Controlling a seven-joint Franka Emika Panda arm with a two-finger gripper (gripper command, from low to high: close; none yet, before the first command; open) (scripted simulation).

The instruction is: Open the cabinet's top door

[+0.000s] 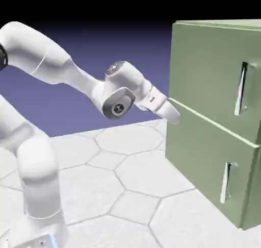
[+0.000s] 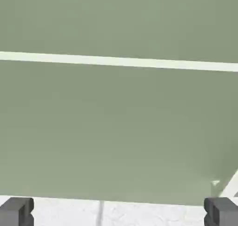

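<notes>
The sage-green cabinet [image 1: 255,140] stands at the right of the exterior view. Its top door [image 1: 209,73] is the larger upper panel, shut, with a slim vertical silver handle [image 1: 241,89] near its right side. My gripper [image 1: 172,114] points at the cabinet's left part, level with the pale seam under the top door and well left of the handle. In the hand view the top door [image 2: 116,20] and the lower panel [image 2: 116,127] fill the picture. My gripper [image 2: 118,213] is open, its grey fingertips [image 2: 16,211] far apart, with nothing between them.
The shorter lower panel [image 1: 204,160] has its own silver handle [image 1: 226,183]. The cabinet stands on a pale hexagon-tiled floor [image 1: 127,175]. A strip of that floor [image 2: 139,213] shows below the lower panel in the hand view.
</notes>
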